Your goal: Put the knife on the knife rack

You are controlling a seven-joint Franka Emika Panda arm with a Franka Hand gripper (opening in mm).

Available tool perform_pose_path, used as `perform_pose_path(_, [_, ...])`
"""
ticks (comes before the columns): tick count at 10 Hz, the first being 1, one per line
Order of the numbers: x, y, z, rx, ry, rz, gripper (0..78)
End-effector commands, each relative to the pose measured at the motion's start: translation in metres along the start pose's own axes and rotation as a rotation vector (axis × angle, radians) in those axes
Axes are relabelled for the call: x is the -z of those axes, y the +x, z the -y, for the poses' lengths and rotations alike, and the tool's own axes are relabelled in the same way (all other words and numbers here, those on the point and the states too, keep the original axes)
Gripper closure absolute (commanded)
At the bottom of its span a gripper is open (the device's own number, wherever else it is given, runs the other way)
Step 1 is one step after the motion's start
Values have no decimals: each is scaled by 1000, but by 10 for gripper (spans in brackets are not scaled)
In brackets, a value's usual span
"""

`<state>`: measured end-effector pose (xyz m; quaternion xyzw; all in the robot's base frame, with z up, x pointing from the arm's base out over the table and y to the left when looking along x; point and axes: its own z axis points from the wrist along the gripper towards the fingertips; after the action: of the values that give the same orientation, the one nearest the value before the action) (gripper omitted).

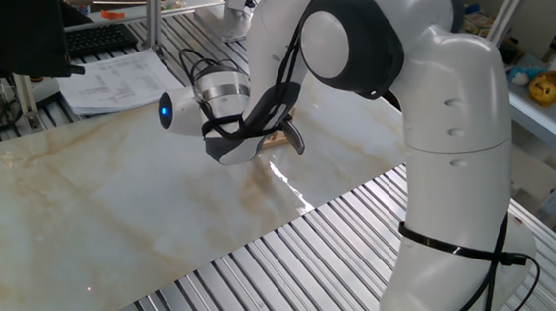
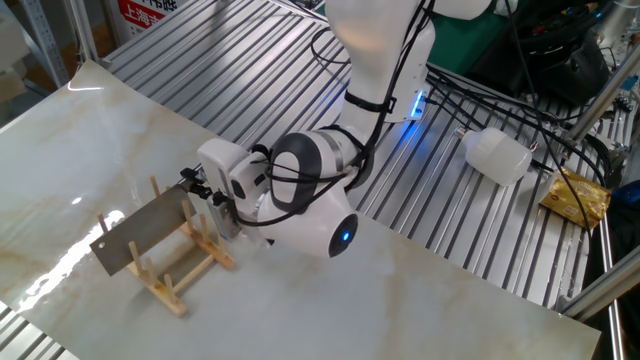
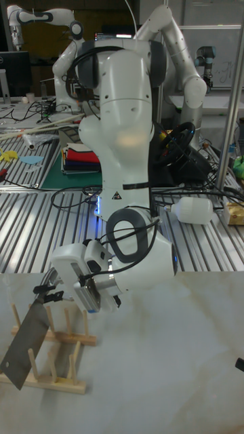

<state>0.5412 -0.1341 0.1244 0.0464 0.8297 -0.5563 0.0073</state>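
Tall fixed view shows it best: the knife [image 3: 28,342] hangs at the lower left of the frame, its broad grey blade tilted so the far corner dips low while the handle end rises toward the gripper [image 3: 47,290]. The gripper is clamped on the handle end, with the white arm [image 3: 125,251] bent down behind it. In the other fixed view the same knife [image 2: 143,230] sits left of centre with its blade slotted between the upright pegs of the knife rack [image 2: 175,262]; its lower edge looks close to the rails, though contact cannot be confirmed. The rack stands on the pale marble surface [image 2: 420,310], near its lower left edge. The slant seems deliberate: holding the handle high lets the thin blade slide edge-on into a gap between the pegs, which then keep it upright. One fixed view adds little, since the arm's bulk hides nearly all of the rack and blade in mid-frame. Judging from this, the placement is almost complete; what likely remains is lowering the handle until the blade rests, then letting go.
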Motion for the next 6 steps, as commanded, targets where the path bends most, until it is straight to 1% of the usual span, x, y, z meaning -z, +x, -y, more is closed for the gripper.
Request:
perform_pose_path(1, [-1,-1,0,-7,-1,0,764])
perform_pose_path(6, [-2,-1,-2,16,0,-2,764])
